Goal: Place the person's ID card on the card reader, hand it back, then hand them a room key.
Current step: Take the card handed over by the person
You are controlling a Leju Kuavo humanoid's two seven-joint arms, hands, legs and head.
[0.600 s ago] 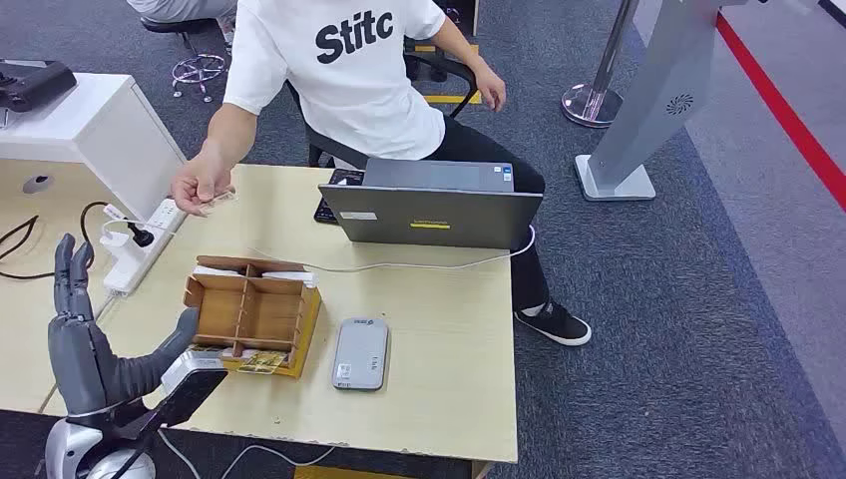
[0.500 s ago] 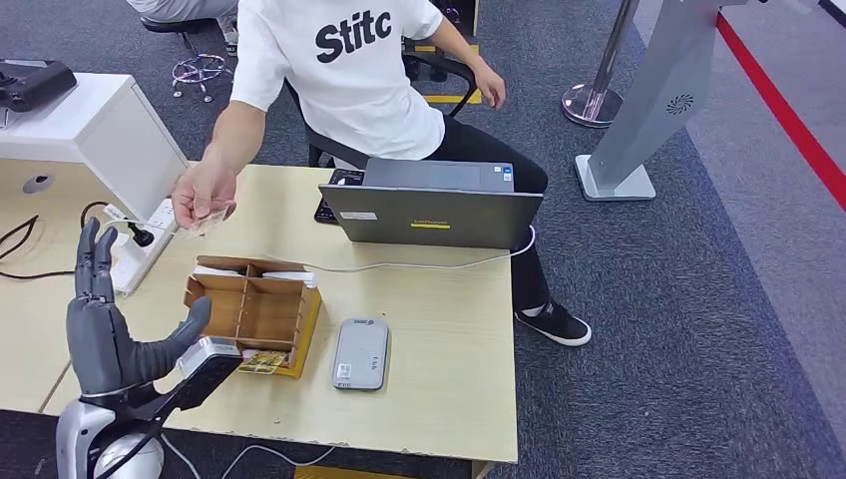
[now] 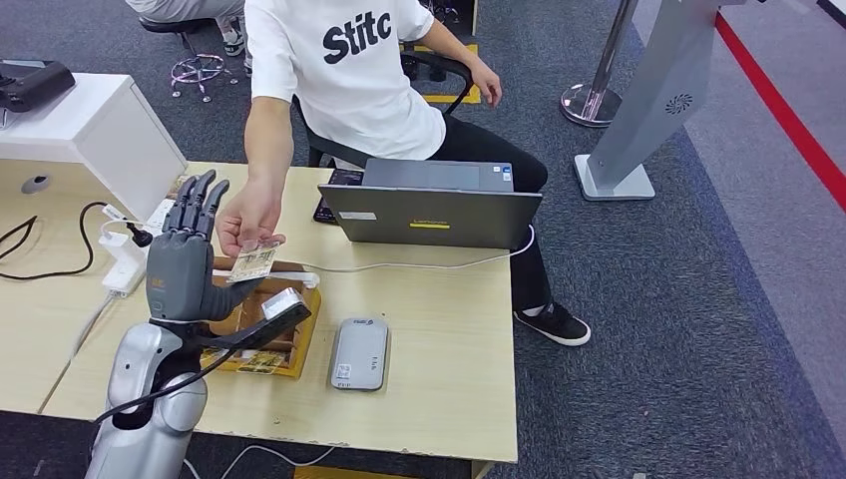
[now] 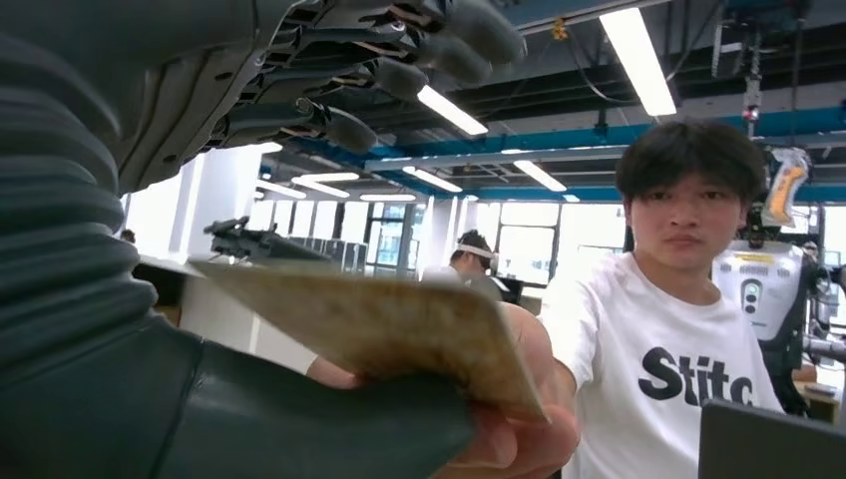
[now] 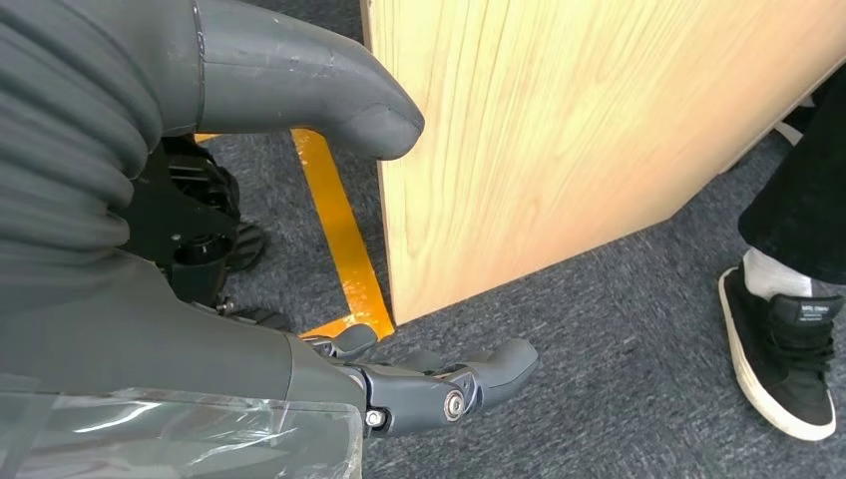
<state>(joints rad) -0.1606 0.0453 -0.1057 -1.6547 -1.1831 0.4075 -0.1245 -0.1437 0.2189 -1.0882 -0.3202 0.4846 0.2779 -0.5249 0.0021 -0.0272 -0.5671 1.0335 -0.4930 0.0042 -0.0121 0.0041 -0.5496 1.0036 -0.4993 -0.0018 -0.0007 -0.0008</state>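
The person's hand (image 3: pixel 249 222) holds out the ID card (image 3: pixel 254 263) above the wooden box (image 3: pixel 307 311). My left hand (image 3: pixel 185 264) is raised right beside it, fingers straight up and apart. In the left wrist view the ID card (image 4: pixel 399 324) lies across my thumb with the fingers (image 4: pixel 399 75) spread above it, and the person's fingertips still pinch its edge. The grey card reader (image 3: pixel 360 353) lies flat on the table to the right of the box. My right hand (image 5: pixel 150 299) hangs beside the table's side panel, holding nothing, fingers loosely apart.
A room key card (image 3: pixel 261 361) lies in the box's front compartment. An open laptop (image 3: pixel 431 215) and its white cable sit at the table's (image 3: pixel 449 329) far side. A power strip (image 3: pixel 128 267) lies to the left. The person's shoe (image 5: pixel 788 339) is near the table side (image 5: pixel 559 130).
My left hand has swung right, up to the card. The person's hand has come forward and down over the box with the card.
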